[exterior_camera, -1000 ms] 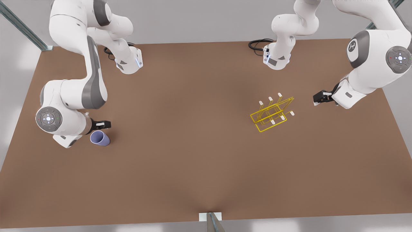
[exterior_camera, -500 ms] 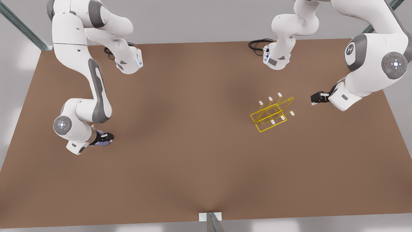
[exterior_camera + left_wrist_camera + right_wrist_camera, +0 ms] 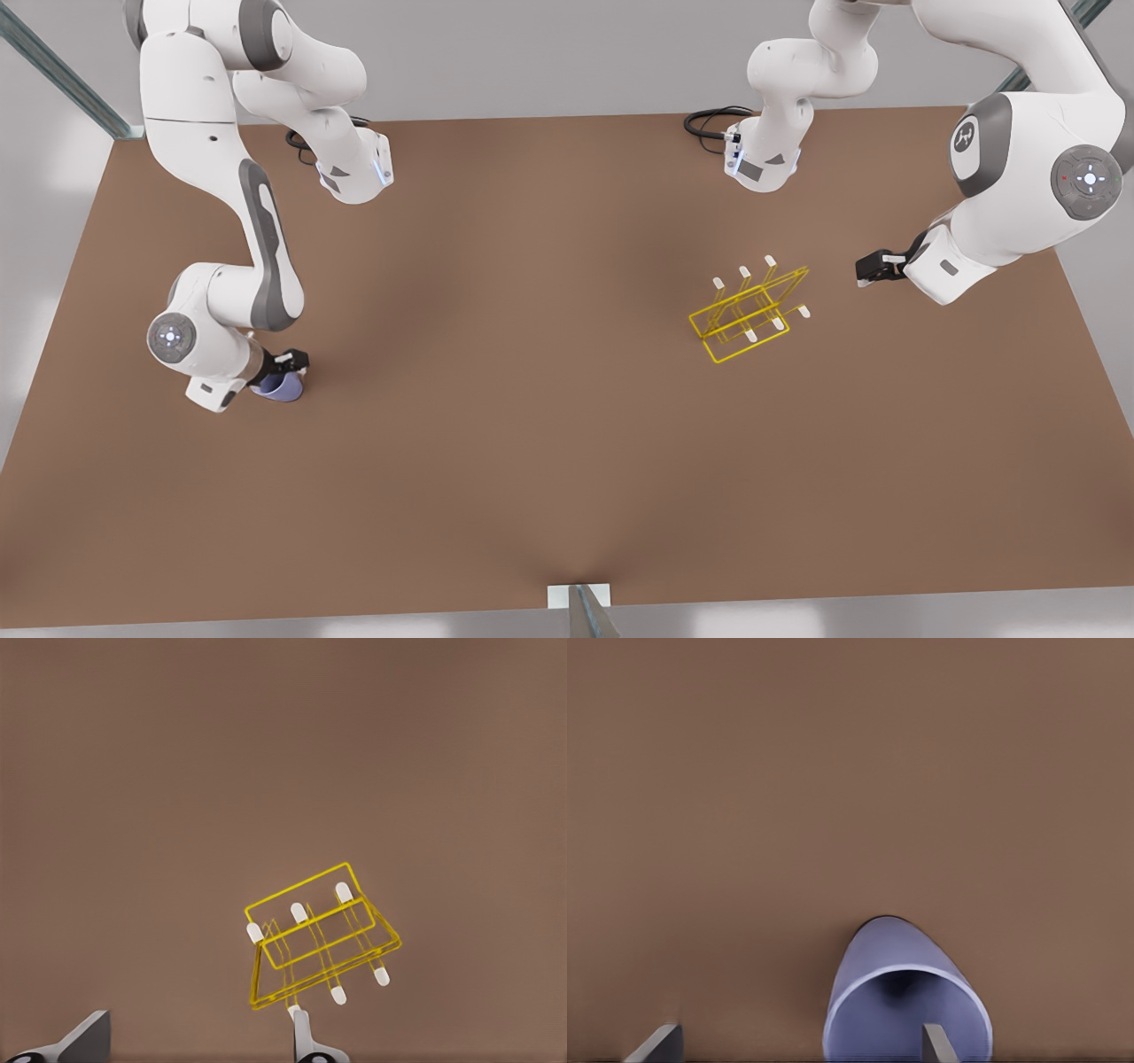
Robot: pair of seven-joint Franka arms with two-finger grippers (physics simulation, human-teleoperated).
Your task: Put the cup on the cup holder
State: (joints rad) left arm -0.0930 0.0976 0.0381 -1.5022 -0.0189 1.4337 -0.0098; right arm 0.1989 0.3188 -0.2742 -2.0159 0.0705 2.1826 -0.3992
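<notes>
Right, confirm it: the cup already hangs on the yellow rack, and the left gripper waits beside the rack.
No: the front view shows the cup on the table at the right gripper, far from the yellow rack. The left gripper does wait beside the rack.

One brown, flat rectangular worktop (image 3: pixel 549 425) carries everything. There is one small lavender-blue, smooth, handleless tapered cup (image 3: pixel 282 386), seen in the front view and also in the right wrist view (image 3: pixel 902 1005). There is one yellow thin-wire cup holder (image 3: pixel 749 312) with a rectangular frame base; the left wrist view (image 3: pixel 319 943) shows six white-tipped pegs on it, three on each side. Two white Franka arms stand at the worktop, each with one two-finger gripper: the right gripper (image 3: pixel 288 365) at the front view's left and the left gripper (image 3: pixel 873 268) at the front view's right. Two black cables lie at the far edge, one by each arm base (image 3: pixel 709 120).
</notes>
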